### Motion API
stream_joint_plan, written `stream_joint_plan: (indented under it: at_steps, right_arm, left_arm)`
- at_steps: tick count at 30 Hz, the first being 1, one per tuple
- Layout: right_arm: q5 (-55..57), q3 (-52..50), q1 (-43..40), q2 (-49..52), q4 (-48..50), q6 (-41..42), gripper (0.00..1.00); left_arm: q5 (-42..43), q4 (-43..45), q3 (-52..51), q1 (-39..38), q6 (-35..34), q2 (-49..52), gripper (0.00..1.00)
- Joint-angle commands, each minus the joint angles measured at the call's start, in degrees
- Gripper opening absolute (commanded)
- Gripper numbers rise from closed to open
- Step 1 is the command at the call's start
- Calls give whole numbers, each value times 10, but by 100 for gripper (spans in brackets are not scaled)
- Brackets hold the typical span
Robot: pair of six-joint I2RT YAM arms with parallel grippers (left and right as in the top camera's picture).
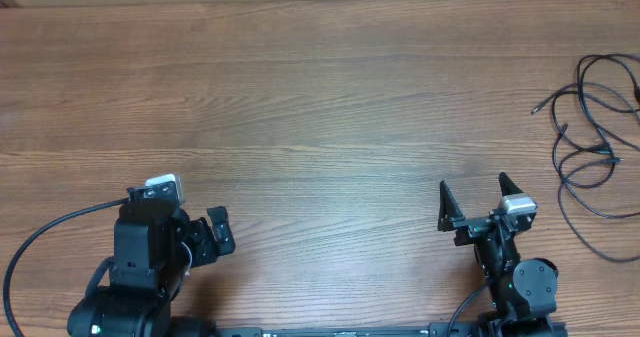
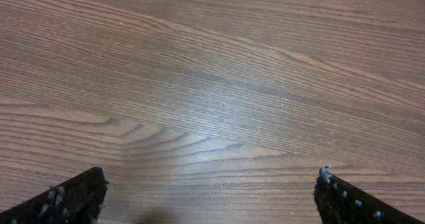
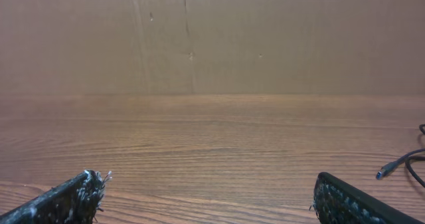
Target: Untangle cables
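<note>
left gripper (image 1: 217, 230): sitting at the near-left of the table (image 1: 320, 97), released and gripping nothing. In its wrist view the fingers (image 2: 73, 199) are showing at the two bottom corners, with only bare wood grain between them.
right gripper (image 1: 473, 199): sitting at the near-right, jaws standing wide apart and holding nothing. Its wrist view is showing the fingertips (image 3: 70, 199) low in frame, wood ahead and a brown back wall (image 3: 212, 38).
cables (image 1: 598, 145): lying in a loose, overlapping tangle of thin black loops at the right edge of the table, partly running out of frame. Well apart from both grippers, nearer the right one.
plug (image 3: 387, 172): one small connector with a bluish tip is peeking in at the right edge of the right wrist view, resting on the wood.
arm wire (image 1: 40, 239): thicker black lead is curving out from the left arm, well apart from the cables.
</note>
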Motion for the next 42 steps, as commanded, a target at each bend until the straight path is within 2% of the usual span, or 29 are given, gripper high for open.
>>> stream_joint_plan:
  at_steps: [1,8,13,26,30,35,39,42]
  right_arm:
    - [-5,-6,-2,-6,3,-5,100]
    - [-5,-6,-2,-6,3,-5,100]
    - [-5,-6,-2,-6,3,-5,100]
    - [-5,-6,-2,-6,3,-5,100]
    - [-5,-6,-2,-6,3,-5,100]
    - [-5,-6,-2,-6,3,-5,100]
    - [-5,-6,-2,-6,3,-5,100]
    - [-5,-6,-2,-6,3,-5,100]
  left_arm:
    - [2,0,-2,-4,-8,-3,100]
    - [-23,7,-11,-4,-8,-42,100]
    - [-30,95,-85,-4,24,-113,100]
    - [6,426,-374,-3,75,-336,99]
    - [32,529,-433,1,110,-372,100]
    - [50,681,-494,4,178,-371,100]
    - [70,664,-499,4,214,-371,100]
    - [71,600,-499,4,211,-371,99]
